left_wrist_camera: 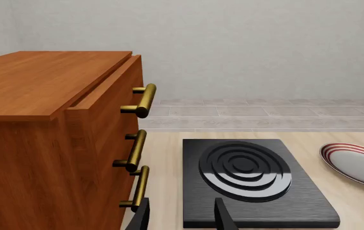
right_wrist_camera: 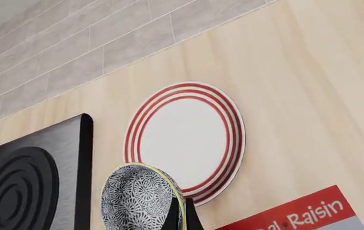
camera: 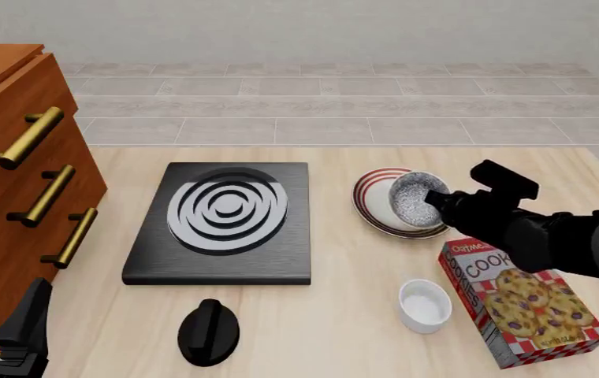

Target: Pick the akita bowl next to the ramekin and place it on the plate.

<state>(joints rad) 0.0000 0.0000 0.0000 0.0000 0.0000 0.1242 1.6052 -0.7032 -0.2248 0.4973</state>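
We hold the akita bowl (camera: 418, 199) clamped by its rim in our right pincer (camera: 437, 201) above the plate (camera: 369, 206); next we should lower and release.

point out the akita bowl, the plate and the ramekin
akita bowl (camera: 418, 199), front view, speckled inside
plate (right_wrist_camera: 185, 139), right wrist view, white centre
ramekin (camera: 425, 304), front view, white inside

Speckled akita bowl (camera: 418, 200) — tilted above the red-striped plate (camera: 371, 206) — white ramekin (camera: 425, 305) nearer, upright.
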